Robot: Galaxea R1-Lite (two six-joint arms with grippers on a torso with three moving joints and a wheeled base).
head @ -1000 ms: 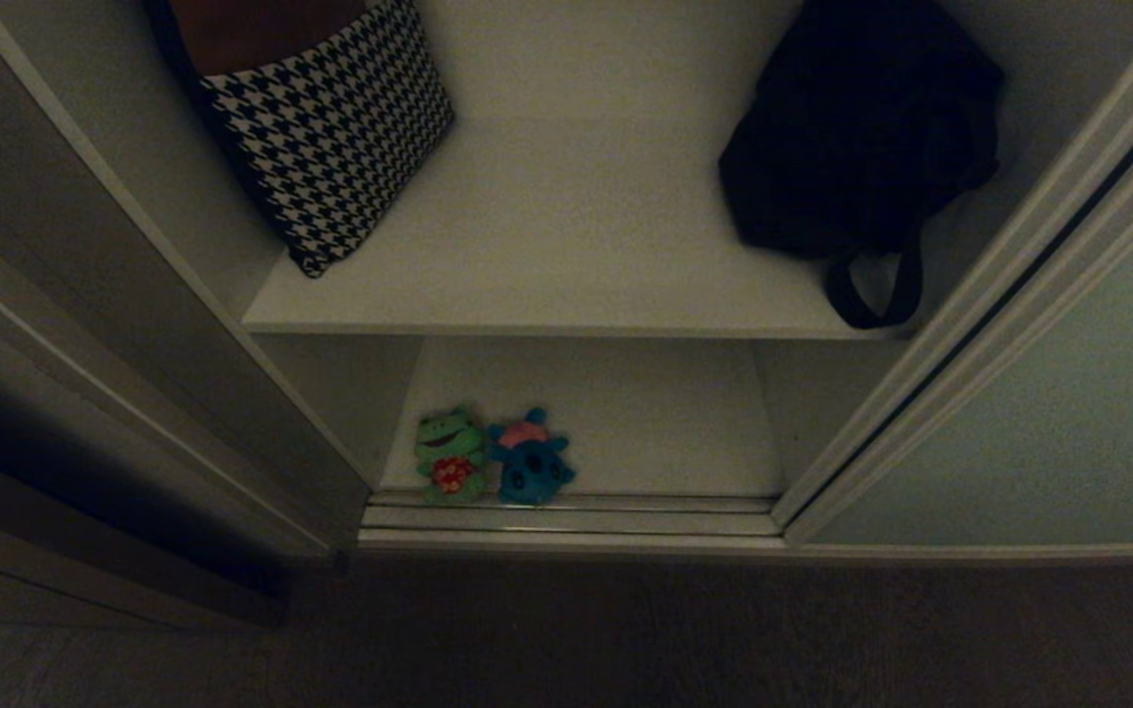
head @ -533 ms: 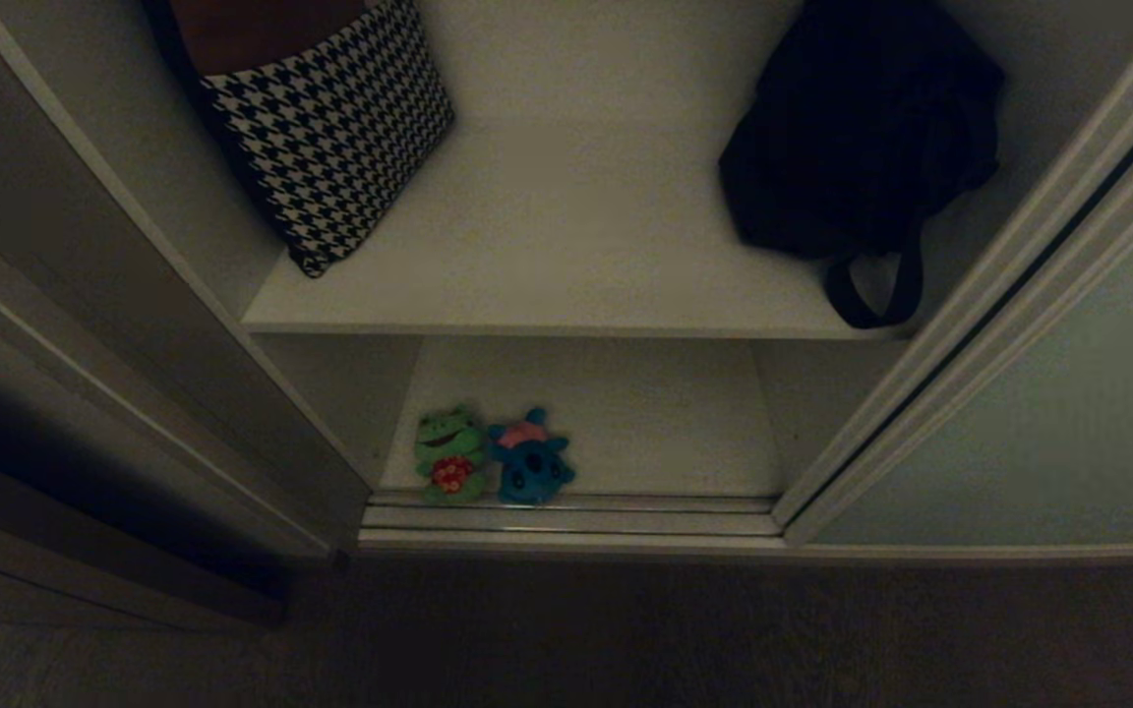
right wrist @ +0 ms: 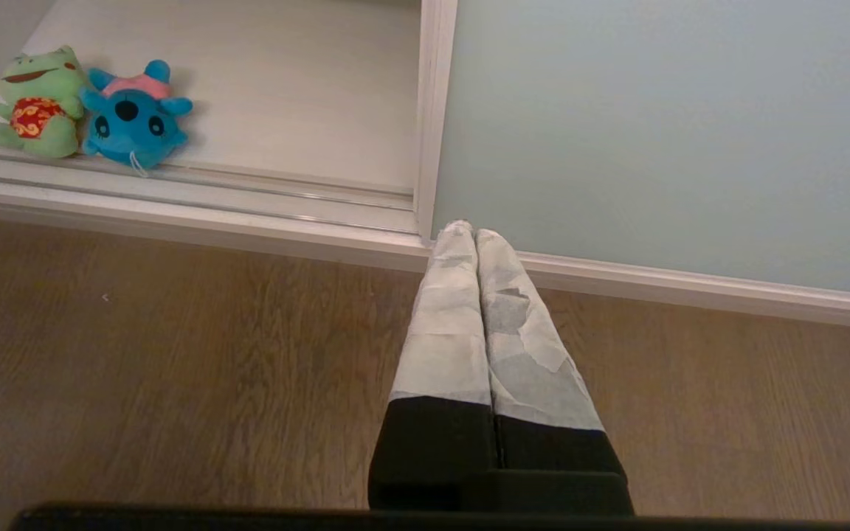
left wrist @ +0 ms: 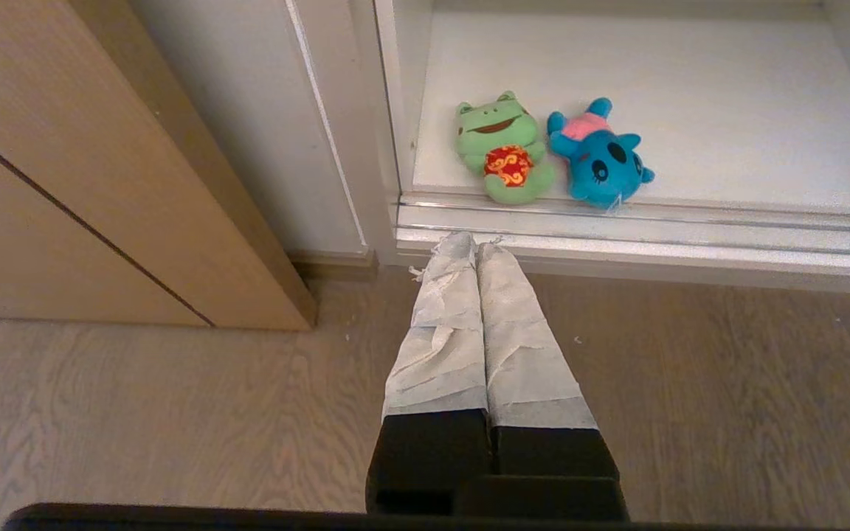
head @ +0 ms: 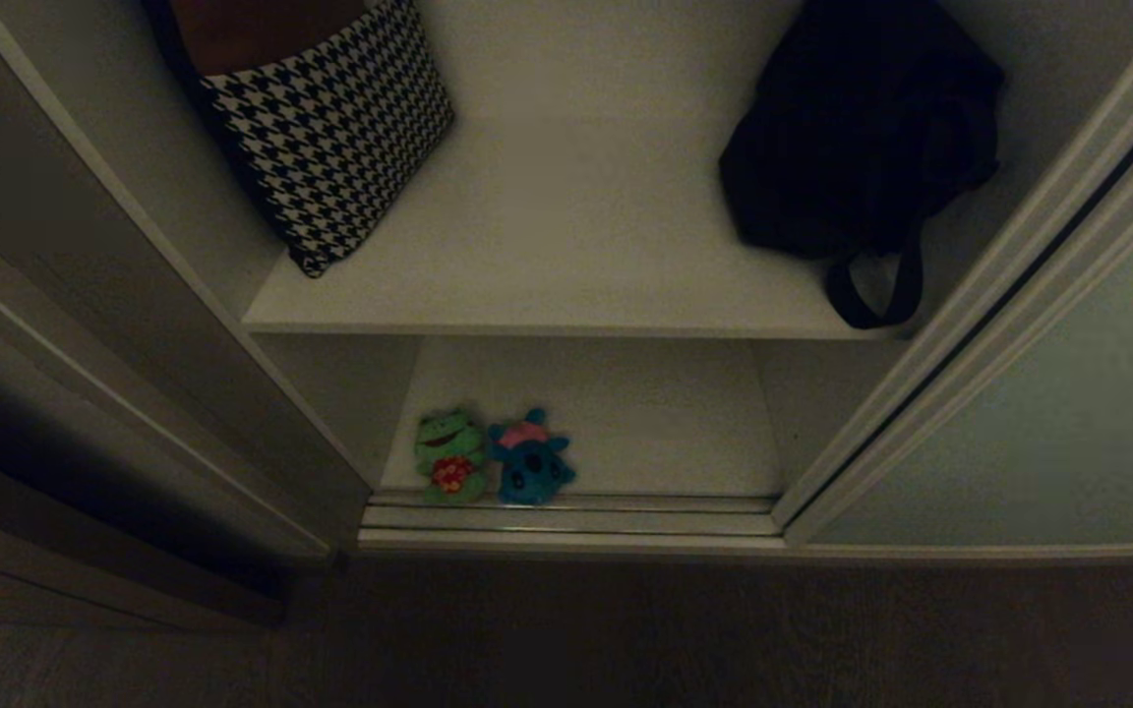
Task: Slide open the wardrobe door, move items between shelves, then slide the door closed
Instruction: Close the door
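nothing had shifted over the last second, operator: your left end effector (left wrist: 475,247) and right end effector (right wrist: 475,234) stayed clenched, empty, above the floor. the sliding wardrobe door (head: 1068,433) stood open; green frog (head: 448,455) and blue plush (head: 530,465) waited on the bottom shelf (head: 655,423), so moving them came next.

The head view's top edge cuts off the houndstooth cushion (head: 330,128) and the black bag (head: 862,128); the sliding wardrobe door (head: 1068,433) runs past its right edge.
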